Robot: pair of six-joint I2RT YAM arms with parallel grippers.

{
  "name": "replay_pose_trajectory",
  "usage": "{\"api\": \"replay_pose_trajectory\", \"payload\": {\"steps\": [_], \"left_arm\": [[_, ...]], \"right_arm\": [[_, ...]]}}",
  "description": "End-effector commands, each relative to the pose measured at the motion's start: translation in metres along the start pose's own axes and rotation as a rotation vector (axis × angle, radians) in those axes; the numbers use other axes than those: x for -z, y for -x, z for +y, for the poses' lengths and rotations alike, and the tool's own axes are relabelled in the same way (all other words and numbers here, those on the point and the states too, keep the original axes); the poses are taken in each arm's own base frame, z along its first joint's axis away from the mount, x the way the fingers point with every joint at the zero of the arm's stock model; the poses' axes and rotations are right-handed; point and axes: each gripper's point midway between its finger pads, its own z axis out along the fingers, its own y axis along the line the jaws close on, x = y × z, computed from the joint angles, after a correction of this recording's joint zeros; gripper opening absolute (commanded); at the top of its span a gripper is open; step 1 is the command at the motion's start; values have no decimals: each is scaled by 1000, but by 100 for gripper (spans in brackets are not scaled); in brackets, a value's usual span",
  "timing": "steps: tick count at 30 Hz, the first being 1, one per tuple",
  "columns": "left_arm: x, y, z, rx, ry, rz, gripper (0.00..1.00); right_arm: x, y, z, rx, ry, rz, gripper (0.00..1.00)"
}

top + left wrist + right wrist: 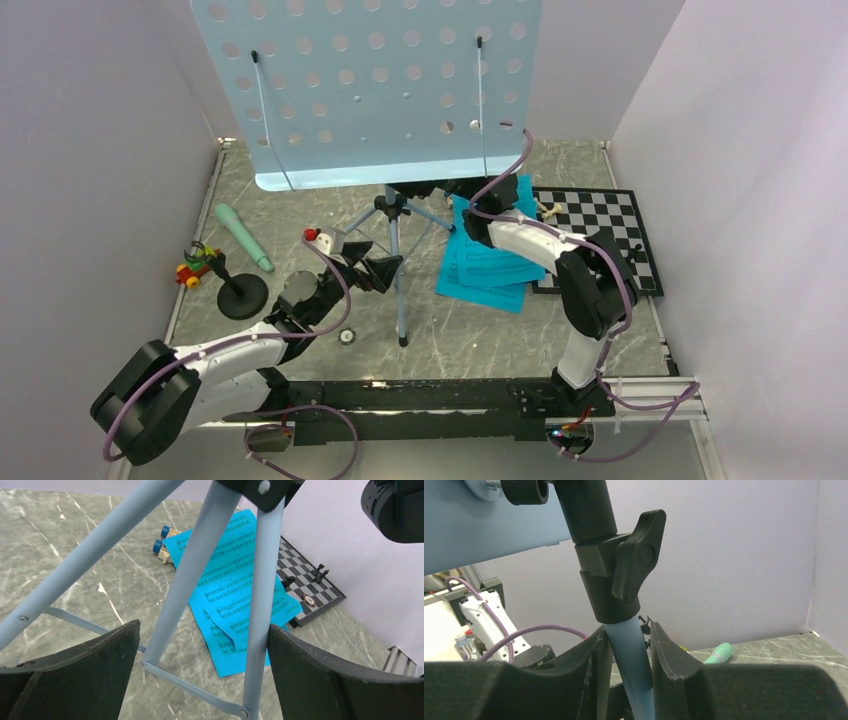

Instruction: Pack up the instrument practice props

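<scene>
Your right gripper (629,650) clamps the music stand (366,90) pole; your left gripper (202,645) gapes wide.
Right fingers (669,655) pinch the pale-blue pole just under the black clamp knob (636,560). Left fingers (90,665) stand apart around two tripod legs. The stand is upright on the bench (480,340), tray toward the far wall. The music sheets (490,255) lie right of the legs, reaching the chessboard (600,235). The microphone (243,237) lies at left, near its black round-based stand (240,293).

Nothing legible; staves on music sheets (230,585)

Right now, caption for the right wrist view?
Right fingers closed on the music stand pole, just below its black clamp knob.
</scene>
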Motion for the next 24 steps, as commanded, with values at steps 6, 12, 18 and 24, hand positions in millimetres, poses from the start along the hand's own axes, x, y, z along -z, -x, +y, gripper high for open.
{"api": "replay_pose_trajectory", "payload": {"steps": [6, 12, 18, 24], "left_arm": [[-7, -4, -24, 39, -78, -23, 98], [-12, 0, -28, 30, -69, -51, 98], [-13, 16, -22, -28, -24, -97, 99], [-12, 33, -8, -121, 63, -124, 99]], "right_arm": [[46, -57, -33, -110, -253, 103, 0], [64, -63, -43, -118, -368, 112, 0], [78, -70, -49, -130, -432, 115, 0], [77, -74, -50, -153, -375, 121, 0]]}}
